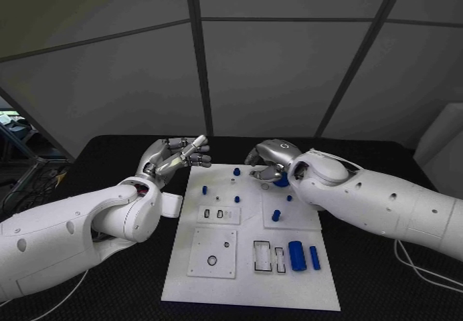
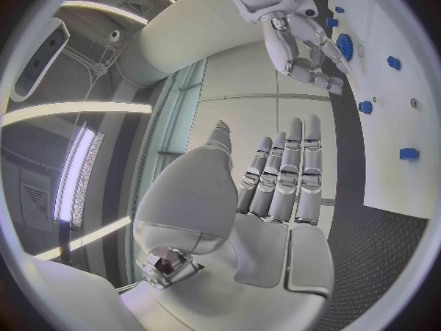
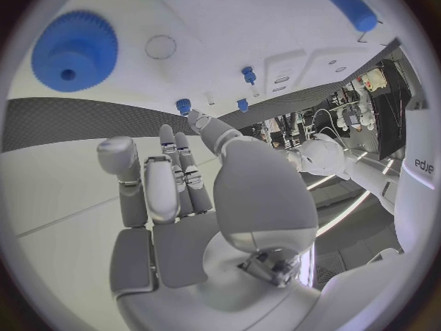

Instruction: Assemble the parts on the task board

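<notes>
The white task board [image 1: 217, 267] lies in the middle of the black table. My right hand [image 1: 267, 165] hovers over its far end with the fingers apart and nothing in them. A blue gear [image 1: 281, 180] sits on the board just beside this hand; the gear [image 3: 73, 51] lies clear of my right hand's fingers [image 3: 170, 187]. My left hand [image 1: 176, 156] is raised off the board's far left corner, its fingers [image 2: 287, 173] straight and empty. Small blue pegs [image 1: 236, 172] stand on the far half of the board. Two blue cylinders [image 1: 297, 256] lie near the front right.
Rectangular plates with slots and holes [image 1: 213, 252] are set into the board's near half. Black table [image 1: 116, 150] surrounds the board. Grey wall panels stand behind the table. A white cable [image 1: 419, 271] runs over the table at the right.
</notes>
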Tool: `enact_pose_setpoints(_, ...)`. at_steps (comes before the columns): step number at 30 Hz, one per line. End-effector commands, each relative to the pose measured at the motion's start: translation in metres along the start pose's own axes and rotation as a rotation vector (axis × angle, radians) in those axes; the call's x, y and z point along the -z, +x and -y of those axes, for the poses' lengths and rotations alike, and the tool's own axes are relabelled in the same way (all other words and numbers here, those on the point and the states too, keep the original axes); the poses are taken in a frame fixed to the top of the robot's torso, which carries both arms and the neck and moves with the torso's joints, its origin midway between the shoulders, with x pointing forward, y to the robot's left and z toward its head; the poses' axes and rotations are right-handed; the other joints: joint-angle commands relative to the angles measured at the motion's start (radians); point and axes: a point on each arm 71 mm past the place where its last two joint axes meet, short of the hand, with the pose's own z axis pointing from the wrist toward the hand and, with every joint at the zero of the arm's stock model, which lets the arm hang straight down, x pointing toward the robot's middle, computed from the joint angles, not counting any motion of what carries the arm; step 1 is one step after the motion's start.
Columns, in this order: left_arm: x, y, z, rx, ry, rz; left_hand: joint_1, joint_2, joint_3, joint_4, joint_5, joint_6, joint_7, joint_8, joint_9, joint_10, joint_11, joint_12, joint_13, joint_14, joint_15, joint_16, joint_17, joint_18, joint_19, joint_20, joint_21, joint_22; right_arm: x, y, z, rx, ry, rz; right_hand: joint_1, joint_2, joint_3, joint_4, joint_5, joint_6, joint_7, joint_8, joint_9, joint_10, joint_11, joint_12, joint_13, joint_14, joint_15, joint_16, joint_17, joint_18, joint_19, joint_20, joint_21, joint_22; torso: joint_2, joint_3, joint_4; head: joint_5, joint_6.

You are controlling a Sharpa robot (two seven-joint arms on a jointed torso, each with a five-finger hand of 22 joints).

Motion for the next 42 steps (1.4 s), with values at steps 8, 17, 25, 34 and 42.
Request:
enact_pose_setpoints(8, -0.001, -0.002, 0.000, 0.004, 0.002, -0.013, 0.000, 0.015, -0.008, -0.001, -0.004, -0.001, -0.003, -0.006, 0.000, -0.004, -0.001, -0.004, 0.000, -0.005, 0.001, -0.006, 0.004, -0.015, -0.008, -0.001, 0.008, 0.002, 0.037, -0.024, 0.039, -0.209, 0.179, -0.010, 0.015, -0.045, -0.146, 0.063, 0.021, -0.084, -0.018, 0.004, -0.011, 0.190, -0.040, 0.177, 0.129, 0.054, -0.034, 0.072, 0.120, -0.020, 0.077, -0.034, 0.054, 0.107, -0.007, 0.0074, -0.0187, -0.002, -0.005)
enact_pose_setpoints(17, -0.002, -0.003, -0.001, 0.003, 0.001, -0.011, 0.001, 0.016, -0.008, -0.002, -0.004, 0.000, -0.003, -0.006, 0.000, -0.003, -0.001, -0.004, 0.000, -0.004, 0.001, -0.006, 0.004, -0.015, -0.008, -0.001, 0.008, 0.003, 0.048, -0.022, 0.064, -0.211, 0.287, -0.113, 0.107, -0.035, -0.303, 0.200, 0.036, -0.098, -0.014, 0.017, 0.015, 0.144, -0.039, 0.856, 0.827, 0.079, -0.027, 0.159, 0.283, -0.041, 0.136, -0.029, 0.117, 0.222, -0.004, 0.0078, -0.0165, -0.004, -0.007)
enact_pose_setpoints(25, -0.003, -0.002, -0.002, 0.004, 0.000, -0.012, 0.001, 0.016, -0.008, -0.002, -0.004, 0.000, -0.003, -0.006, 0.000, -0.003, -0.001, -0.004, 0.000, -0.004, 0.001, -0.006, 0.004, -0.015, -0.008, -0.001, 0.008, 0.003, 0.044, -0.015, 0.067, -0.179, 0.314, -0.179, 0.139, -0.030, -0.327, 0.261, 0.046, -0.105, -0.003, 0.026, 0.032, 0.285, -0.024, 1.203, 1.203, 0.100, -0.013, 0.207, 0.393, -0.054, 0.174, -0.016, 0.160, 0.301, -0.004, 0.0064, -0.0149, -0.006, -0.013)
enact_pose_setpoints(34, -0.003, -0.002, -0.002, 0.004, 0.000, -0.012, 0.001, 0.016, -0.008, -0.002, -0.004, 0.001, -0.004, -0.006, 0.000, -0.002, -0.002, -0.004, 0.000, -0.003, 0.001, -0.007, 0.005, -0.015, -0.009, -0.001, 0.009, 0.003, 0.036, -0.010, 0.068, -0.171, 0.327, -0.199, 0.147, -0.020, -0.329, 0.271, 0.058, -0.104, -0.001, 0.030, 0.038, 0.313, -0.021, 1.259, 1.265, 0.102, -0.009, 0.210, 0.402, -0.056, 0.177, -0.012, 0.167, 0.312, -0.004, 0.0057, -0.0151, -0.004, -0.018)
enact_pose_setpoints(42, -0.004, -0.001, -0.002, 0.006, 0.000, -0.014, 0.001, 0.016, -0.008, -0.002, -0.004, 0.001, -0.004, -0.006, 0.000, -0.002, -0.002, -0.004, 0.000, -0.003, 0.001, -0.007, 0.005, -0.015, -0.009, -0.001, 0.009, 0.003, 0.029, -0.006, 0.064, -0.171, 0.326, -0.213, 0.153, -0.011, -0.325, 0.269, 0.069, -0.099, -0.001, 0.034, 0.041, 0.313, -0.022, 1.264, 1.271, 0.102, -0.009, 0.211, 0.404, -0.056, 0.178, -0.011, 0.168, 0.315, -0.004, 0.0062, -0.0155, -0.008, -0.026)
